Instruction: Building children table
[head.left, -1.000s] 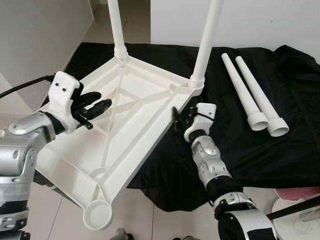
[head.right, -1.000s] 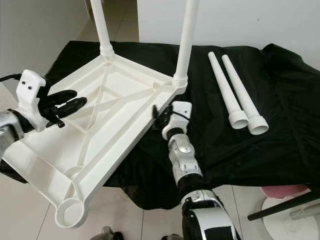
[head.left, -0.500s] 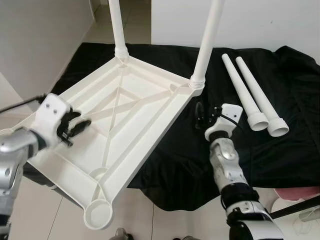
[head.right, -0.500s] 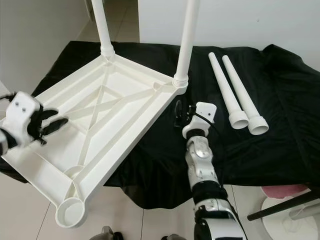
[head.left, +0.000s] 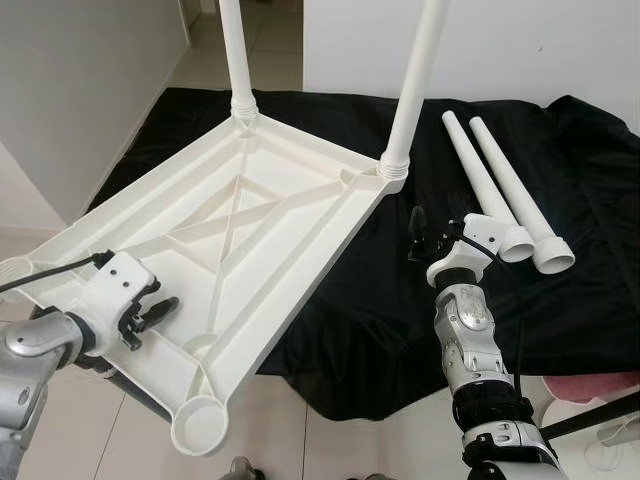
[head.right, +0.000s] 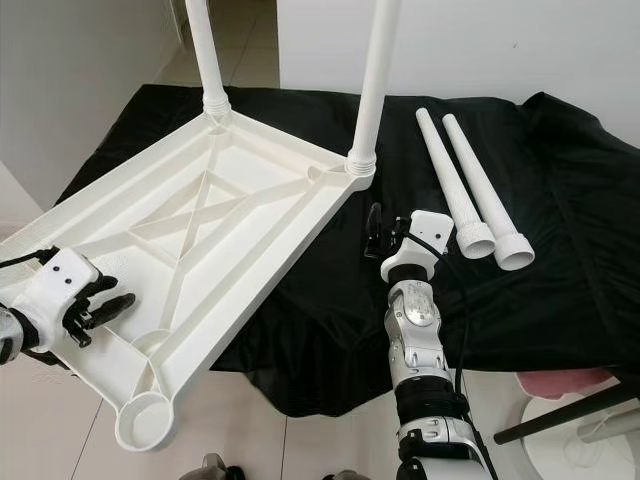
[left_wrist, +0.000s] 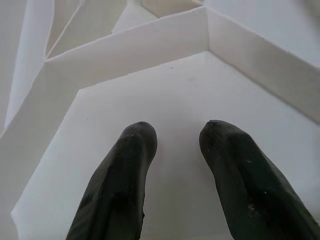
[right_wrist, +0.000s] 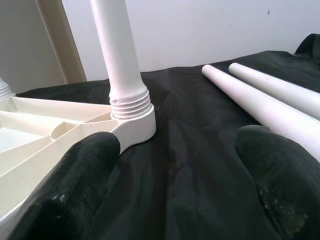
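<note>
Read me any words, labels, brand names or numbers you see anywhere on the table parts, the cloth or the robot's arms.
None: no text, label, brand or number can be read in any view.
The white tabletop, its two screwed-in legs and the two loose legs are plain plastic.
The black cloth is unmarked.
The left gripper and right gripper carry no legible marking.

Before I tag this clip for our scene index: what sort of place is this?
Probably a room in a home, used as an assembly spot: a black cloth spread out, an upturned white tabletop on it, pale tiled floor and plain white walls.
</note>
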